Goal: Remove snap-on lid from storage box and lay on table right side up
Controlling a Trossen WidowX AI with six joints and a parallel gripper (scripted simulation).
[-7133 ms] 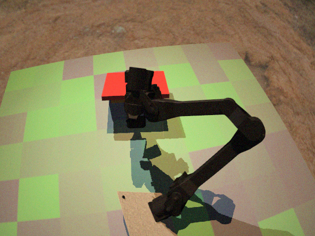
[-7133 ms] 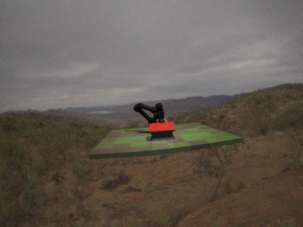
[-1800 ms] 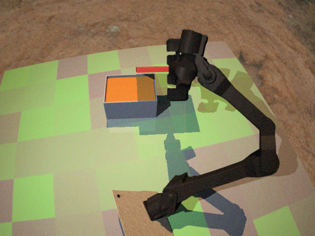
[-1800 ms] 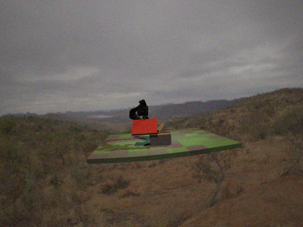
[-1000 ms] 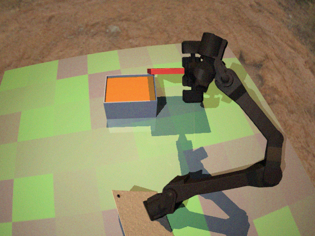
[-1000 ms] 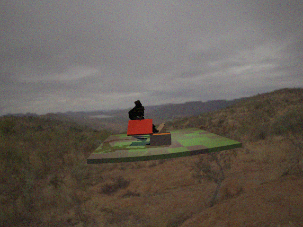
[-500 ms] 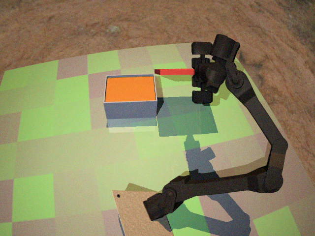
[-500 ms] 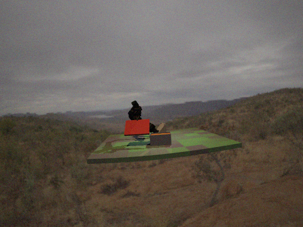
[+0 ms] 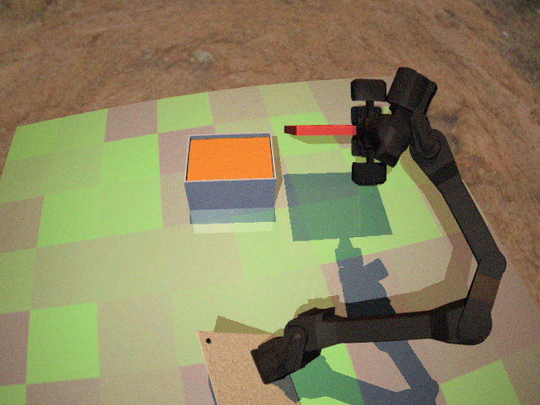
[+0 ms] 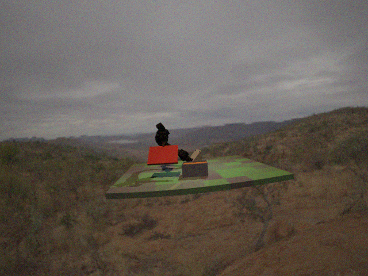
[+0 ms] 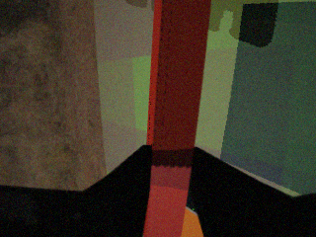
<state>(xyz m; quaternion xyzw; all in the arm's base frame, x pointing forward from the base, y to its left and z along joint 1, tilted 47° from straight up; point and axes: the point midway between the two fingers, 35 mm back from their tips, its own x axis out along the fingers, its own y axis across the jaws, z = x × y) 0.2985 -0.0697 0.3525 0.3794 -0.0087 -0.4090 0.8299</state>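
Note:
The red lid (image 9: 325, 130) (image 10: 163, 154) (image 11: 180, 74) is in the air, to the right of the box in the top view. It stands on edge, its broad face steep and turned to the exterior view. My gripper (image 9: 368, 131) (image 11: 169, 154) points down and is shut on the lid's upper edge; the wrist view shows the lid between both fingers. The grey-blue storage box (image 9: 230, 194) (image 10: 194, 171) stands upright and uncovered on the table, its inside filled with orange. The lid's far face is hidden.
The checkered green and tan table (image 9: 131, 261) (image 10: 249, 173) ends behind the lid and box. Dark shadows of lid and arm fall right of the box. A tilted tan board (image 9: 230, 361) (image 10: 195, 154) with a black dot is beside the arm's base.

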